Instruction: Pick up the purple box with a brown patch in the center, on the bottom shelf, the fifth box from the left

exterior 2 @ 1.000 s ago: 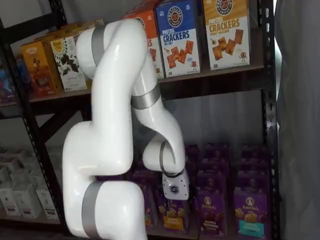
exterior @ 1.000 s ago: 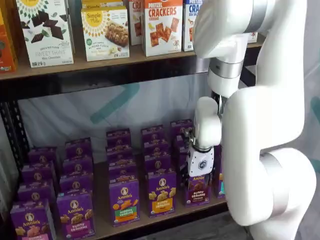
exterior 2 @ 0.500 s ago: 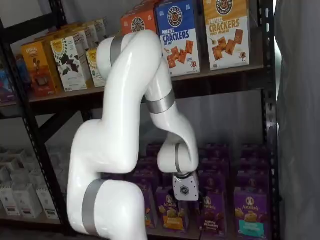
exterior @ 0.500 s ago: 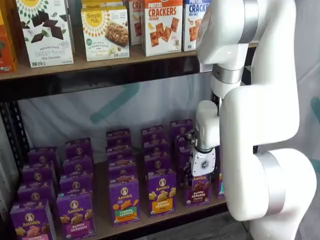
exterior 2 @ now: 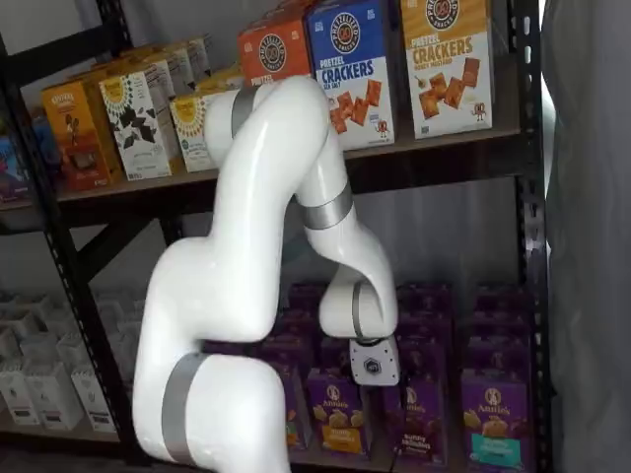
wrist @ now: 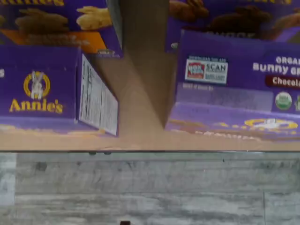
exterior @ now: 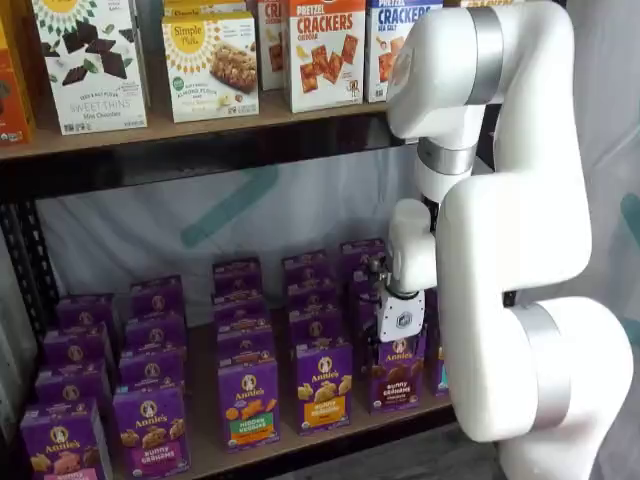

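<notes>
Hanging just above the purple box (exterior: 397, 374), the gripper (exterior: 398, 340) is being held at the front of the bottom shelf (exterior: 330, 428).

The purple box is being shown upright at the front edge of the bottom shelf in both shelf views (exterior 2: 422, 430), with the white gripper body directly over its top. Beside the purple box, on the side away from the arm's base, a purple carton with an orange-yellow panel (exterior: 322, 385) is being displayed; in the wrist view the two cartons (wrist: 234, 79) (wrist: 51, 84) are being seen apart, with bare wooden surface (wrist: 140, 93) between them. The fingers are released.
</notes>
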Robot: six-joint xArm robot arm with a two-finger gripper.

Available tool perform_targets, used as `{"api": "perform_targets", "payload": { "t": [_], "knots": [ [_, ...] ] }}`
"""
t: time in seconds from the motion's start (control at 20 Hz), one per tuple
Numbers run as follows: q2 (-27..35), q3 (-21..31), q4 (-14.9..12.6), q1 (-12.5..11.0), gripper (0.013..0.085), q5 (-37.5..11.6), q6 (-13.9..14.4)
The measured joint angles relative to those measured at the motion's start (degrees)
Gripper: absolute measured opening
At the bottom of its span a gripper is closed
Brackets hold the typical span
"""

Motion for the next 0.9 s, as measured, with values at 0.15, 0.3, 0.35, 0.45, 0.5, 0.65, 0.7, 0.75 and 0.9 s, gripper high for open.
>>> {"api": "perform_targets", "payload": {
  "t": [0.15,0.3,0.35,0.45,0.5,0.65,0.7,0.75,0.9],
  "knots": [
    [0.70,-1.89,-0.45,-0.07,0.0850,0.96,0.42],
    [1.18,-3.78,-5.44,-1.19,0.0850,1.88,4.30],
    [1.31,-4.35,-5.75,-1.49,0.0850,2.25,4.29],
    [1.59,-5.40,-4.85,-2.05,0.0850,2.79,2.85],
    [1.77,-5.86,-3.93,-2.25,0.0850,2.91,1.75],
    [2.24,-6.97,-1.24,-2.56,0.0850,3.26,-1.22],
    [2.37,-7.28,-1.31,-2.68,0.0850,3.45,-1.26],
    [2.49,-7.56,-1.21,-2.74,0.0850,3.62,-1.42],
    [2.93,-8.59,-3.08,-3.01,0.0850,4.59,0.14]
  ]
}}
